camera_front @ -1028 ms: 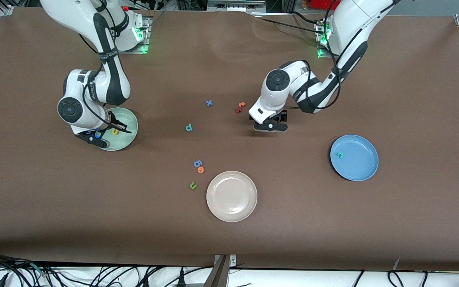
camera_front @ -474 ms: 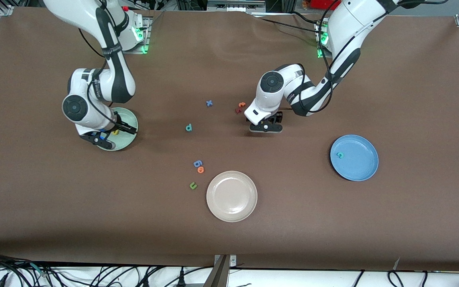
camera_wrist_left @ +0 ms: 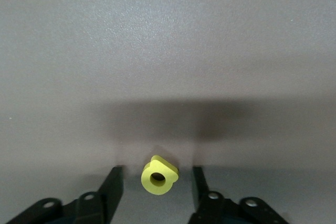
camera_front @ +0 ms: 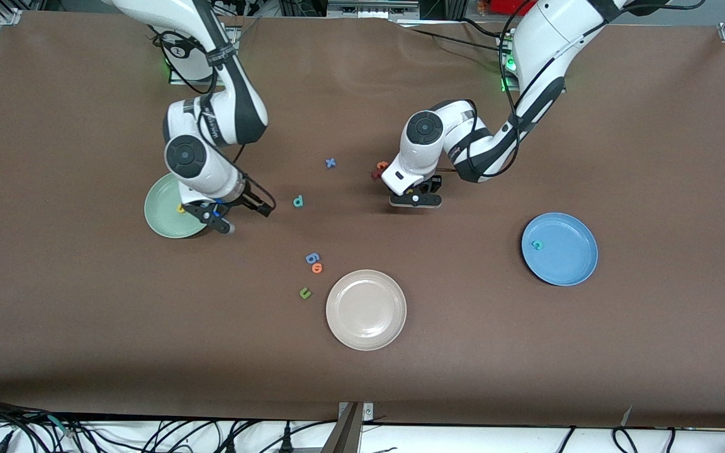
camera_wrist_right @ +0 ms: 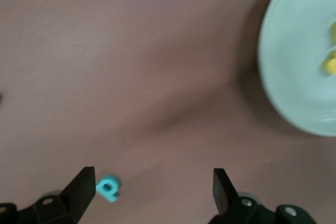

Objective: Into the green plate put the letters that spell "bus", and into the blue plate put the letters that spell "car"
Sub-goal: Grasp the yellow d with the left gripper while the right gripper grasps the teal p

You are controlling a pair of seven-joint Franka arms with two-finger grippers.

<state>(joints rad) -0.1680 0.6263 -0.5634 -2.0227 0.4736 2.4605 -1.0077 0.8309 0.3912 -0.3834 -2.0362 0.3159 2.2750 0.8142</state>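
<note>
My left gripper (camera_front: 414, 199) is low over the table beside the red and orange letters. Its fingers straddle a yellow a (camera_wrist_left: 159, 176) that lies on the table, with a gap on each side. The blue plate (camera_front: 573, 264) holds a teal c (camera_front: 537, 244). My right gripper (camera_front: 231, 217) hangs open and empty between the green plate (camera_front: 162, 221) and a teal b (camera_front: 298, 201). In the right wrist view the teal b (camera_wrist_right: 107, 188) sits close to one finger. A yellow u (camera_front: 180, 207) lies in the green plate, where the right wrist view shows two yellow letters (camera_wrist_right: 331, 64).
A blue x (camera_front: 330, 163) and the red and orange letters (camera_front: 378, 170) lie near the left gripper. A blue g (camera_front: 312, 257), an orange o (camera_front: 317, 268) and a green u (camera_front: 304, 292) lie beside the beige plate (camera_front: 366, 309), nearer the front camera.
The right gripper opened over the green plate, left a yellow letter there and swung toward the teal b. The left gripper shifted slightly and its fingers have narrowed around the yellow a.
</note>
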